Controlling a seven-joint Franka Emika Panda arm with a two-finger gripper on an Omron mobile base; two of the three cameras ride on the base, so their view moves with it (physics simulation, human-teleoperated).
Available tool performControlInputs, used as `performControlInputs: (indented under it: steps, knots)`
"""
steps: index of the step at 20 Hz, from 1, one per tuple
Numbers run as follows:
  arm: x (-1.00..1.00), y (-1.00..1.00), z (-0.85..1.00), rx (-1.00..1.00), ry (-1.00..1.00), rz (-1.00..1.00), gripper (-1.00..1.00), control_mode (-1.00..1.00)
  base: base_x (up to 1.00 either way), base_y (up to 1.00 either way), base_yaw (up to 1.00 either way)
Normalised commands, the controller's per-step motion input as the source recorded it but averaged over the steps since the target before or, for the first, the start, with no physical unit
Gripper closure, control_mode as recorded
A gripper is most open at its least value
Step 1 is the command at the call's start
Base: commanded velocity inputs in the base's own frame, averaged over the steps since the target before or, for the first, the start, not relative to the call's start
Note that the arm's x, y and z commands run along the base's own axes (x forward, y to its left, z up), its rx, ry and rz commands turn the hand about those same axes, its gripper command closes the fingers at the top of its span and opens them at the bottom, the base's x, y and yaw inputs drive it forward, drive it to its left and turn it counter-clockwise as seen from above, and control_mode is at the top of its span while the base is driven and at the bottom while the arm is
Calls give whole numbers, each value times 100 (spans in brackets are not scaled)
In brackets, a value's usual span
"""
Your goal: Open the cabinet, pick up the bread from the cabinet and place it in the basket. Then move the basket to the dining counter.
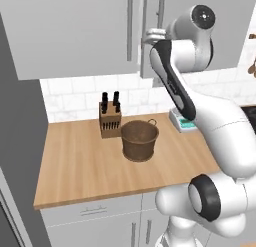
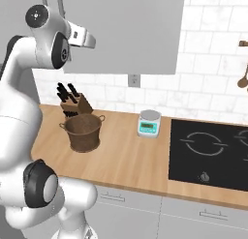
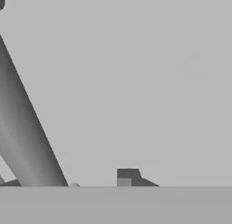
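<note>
Fingers (image 3: 128,177) against smooth silver bar handle (image 3: 27,141).

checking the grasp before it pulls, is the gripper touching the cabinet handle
Cannot tell. In the hand view the handle runs beside one fingertip, but the contact point is hidden. In the left base view the gripper sits at the handle.

The arm's white gripper covers the lower stretch of the right-hand cabinet (image 1: 75,36) handle (image 1: 160,13) at the top of the left base view, and the pincer (image 1: 150,36) tips are lost against the door there. In the hand view, the handle runs off the left edge. The scale (image 1: 182,122) sits half hidden behind the forearm. The doors hide the inside of the cabinet. The basket (image 2: 83,132) covers the foot of the knife block (image 2: 75,105).
</note>
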Motion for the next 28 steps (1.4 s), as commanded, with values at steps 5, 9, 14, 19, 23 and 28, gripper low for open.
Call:
performControlInputs:
  steps: [5, 9, 14, 19, 23, 28]
  knots:
    - [-50, -100, -7, 14, -1, 0, 100, -100, 0, 0, 0]
    - [-51, -100, -4, 15, 0, 0, 100, -100, 0, 0, 0]
    - [-44, -100, -12, 11, 0, -2, 100, -100, 0, 0, 0]
    - [-39, -100, -18, 8, 0, -1, 100, -100, 0, 0, 0]
    - [-45, -100, -13, 3, -7, 1, 100, -100, 0, 0, 0]
    - [-63, -100, -5, 0, -17, 8, 100, -100, 0, 0, 0]
